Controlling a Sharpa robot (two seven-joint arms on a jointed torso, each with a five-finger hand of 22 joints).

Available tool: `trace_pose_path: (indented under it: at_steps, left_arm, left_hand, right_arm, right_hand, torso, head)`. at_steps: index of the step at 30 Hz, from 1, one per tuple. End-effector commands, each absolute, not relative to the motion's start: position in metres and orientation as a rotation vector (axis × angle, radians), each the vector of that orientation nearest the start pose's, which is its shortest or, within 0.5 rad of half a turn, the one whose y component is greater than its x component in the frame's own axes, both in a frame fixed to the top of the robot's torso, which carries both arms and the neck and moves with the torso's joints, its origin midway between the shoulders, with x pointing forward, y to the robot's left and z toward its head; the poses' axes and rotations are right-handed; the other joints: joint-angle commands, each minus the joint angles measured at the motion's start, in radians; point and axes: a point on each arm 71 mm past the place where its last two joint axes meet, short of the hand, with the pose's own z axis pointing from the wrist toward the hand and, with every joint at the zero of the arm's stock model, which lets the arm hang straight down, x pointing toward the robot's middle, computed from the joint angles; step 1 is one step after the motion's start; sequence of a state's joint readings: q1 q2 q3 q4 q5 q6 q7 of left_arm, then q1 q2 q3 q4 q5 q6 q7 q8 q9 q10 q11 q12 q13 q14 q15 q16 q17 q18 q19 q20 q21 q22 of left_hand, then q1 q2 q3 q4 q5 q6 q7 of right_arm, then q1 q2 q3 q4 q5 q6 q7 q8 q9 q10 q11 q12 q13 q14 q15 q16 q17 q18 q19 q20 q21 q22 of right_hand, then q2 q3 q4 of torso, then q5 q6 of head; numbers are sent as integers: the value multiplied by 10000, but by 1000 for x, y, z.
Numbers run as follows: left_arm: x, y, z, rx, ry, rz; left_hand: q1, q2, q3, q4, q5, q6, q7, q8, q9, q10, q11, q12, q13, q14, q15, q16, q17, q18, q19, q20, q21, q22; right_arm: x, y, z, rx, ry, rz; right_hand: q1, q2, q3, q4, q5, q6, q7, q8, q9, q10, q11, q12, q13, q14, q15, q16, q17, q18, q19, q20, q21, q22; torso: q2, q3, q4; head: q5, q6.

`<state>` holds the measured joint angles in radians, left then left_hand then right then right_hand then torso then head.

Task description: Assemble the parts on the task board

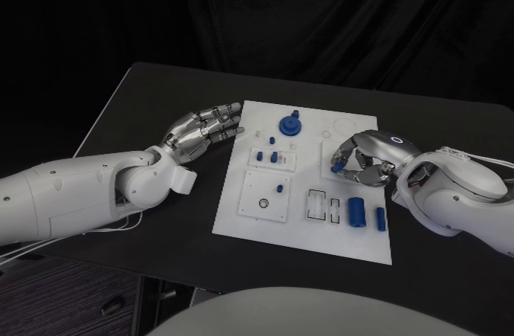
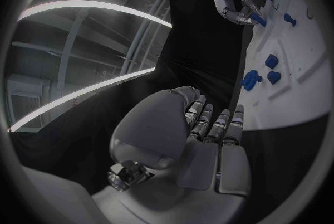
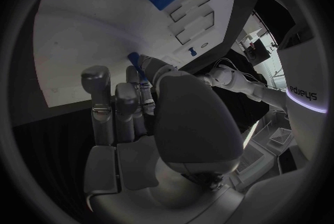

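Note:
The white task board [image 1: 244, 221] lies in the middle of the black table. My right hand [image 1: 362, 156] hovers over the board's right half with its fingers curled, pinching a small blue part [image 1: 339, 168] at their tips; the right wrist view shows that small blue part [image 3: 133, 58] between the fingertips just above the board [image 3: 91, 18]. My left hand [image 1: 203, 132] is at the board's left edge with fingers stretched out and nothing in it. In the left wrist view the left hand [image 2: 205, 137] is empty beside the board [image 2: 289, 96].
A blue knob [image 1: 290, 123] stands near the board's far edge, with small blue pegs [image 1: 274, 157] below it. A thick blue cylinder [image 1: 356, 210] and a slimmer one [image 1: 379, 216] lie at the board's near right, beside two rectangular slots [image 1: 317, 204].

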<state>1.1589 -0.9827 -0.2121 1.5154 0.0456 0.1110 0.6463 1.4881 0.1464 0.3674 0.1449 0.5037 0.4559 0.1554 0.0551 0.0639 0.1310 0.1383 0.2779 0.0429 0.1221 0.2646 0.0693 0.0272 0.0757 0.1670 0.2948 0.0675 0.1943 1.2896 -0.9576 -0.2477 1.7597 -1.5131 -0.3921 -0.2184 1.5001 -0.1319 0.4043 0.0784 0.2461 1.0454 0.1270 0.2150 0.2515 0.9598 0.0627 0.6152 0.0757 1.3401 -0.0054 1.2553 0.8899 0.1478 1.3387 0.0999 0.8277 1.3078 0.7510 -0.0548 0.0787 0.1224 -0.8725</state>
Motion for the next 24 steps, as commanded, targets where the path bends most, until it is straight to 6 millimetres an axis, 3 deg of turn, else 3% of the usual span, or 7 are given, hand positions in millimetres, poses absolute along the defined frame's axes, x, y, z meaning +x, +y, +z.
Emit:
trace_pose_path:
  at_steps: [1, 14, 20, 24]
  left_arm:
    - [442, 266, -236, -11172, 14360, -18827]
    - [442, 266, -237, -11205, 14405, -18758]
    - [442, 266, -237, -11209, 14419, -18767]
    - [442, 266, -237, -11207, 14427, -18781]
  left_hand:
    - [31, -101, 77, -2, 45, 75, 10, 56, 15, -2, 66, 41, 8, 20, 10, 51, 10, -55, 86, -5, 48, -12]
    - [31, -106, 93, -3, 46, 119, 28, 66, 22, 12, 81, 58, 10, 19, 11, 54, 10, -60, 87, -5, 47, -15]
    - [29, -112, 101, -2, 46, 120, 38, 68, 23, 19, 91, 62, 11, 21, 11, 58, 11, -62, 84, -5, 45, -21]
    - [29, -112, 101, -2, 46, 120, 38, 68, 23, 19, 91, 62, 11, 21, 11, 58, 11, -62, 84, -5, 45, -21]
  right_arm:
    - [422, -193, -190, -2204, 16675, 6362]
    - [419, -183, -164, -2582, 16147, 6574]
    - [409, -161, -162, -3282, 16322, 7155]
    - [398, -134, -165, -4232, 16430, 7719]
  right_hand:
    - [-125, 64, -8, -88, -95, 113, -18, 94, 126, 141, 2, -114, -13, 49, -65, 40, 35, -152, 33, -74, 85, 886]
    - [-257, 78, -59, -78, -316, 157, -60, 171, 325, 287, -23, -345, -21, 132, -89, 58, 105, -180, 105, -100, 228, 912]
    - [-354, 72, -106, -39, -404, 210, -97, 223, 436, 372, -43, -464, -21, 214, -102, 125, 260, -210, 171, -109, 397, 950]
    - [-417, 92, -137, -37, -454, 209, -135, 249, 609, 486, -74, -707, -26, 799, -144, 791, 1490, -407, 644, -153, 1586, 1233]
  torso:
    - [4, 7, -5]
    - [-25, -9, -7]
    - [-20, -16, 8]
    - [-16, -12, 25]
  head:
    - [-16, -2]
    - [96, -2]
    - [176, -2]
    - [223, -2]
